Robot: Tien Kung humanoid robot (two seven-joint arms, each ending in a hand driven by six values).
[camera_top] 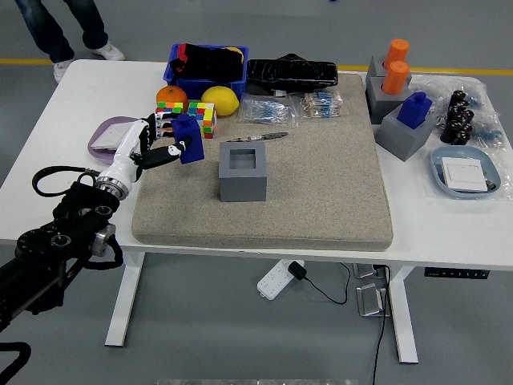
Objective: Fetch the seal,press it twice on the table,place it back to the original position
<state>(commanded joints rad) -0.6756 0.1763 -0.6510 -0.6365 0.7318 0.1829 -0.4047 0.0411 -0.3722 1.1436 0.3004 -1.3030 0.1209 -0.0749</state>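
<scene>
One glossy blue blocky seal (189, 138) sits clasped in our white-fingered left hand (154, 144) above the coarse beige mat's (321, 184) left edge, apart from its hollow grey square holder (243, 171).

Light is bright, even and diffuse, coming from above; nothing is dim. The left hand (152, 144) is white and black and stands out against the white table (48, 152) beneath it, with only a faint soft shadow under its fingers. To the hand's right, the grey block (243, 172) throws a weak, short shadow onto the beige mat (321, 184). Farther right and beyond the hand, the clear plastic bags (292, 107) carry small specular glints. Focus is sharp across the tabletop, without motion blur on the hand. Table edges bow slightly towards the picture's borders.
</scene>
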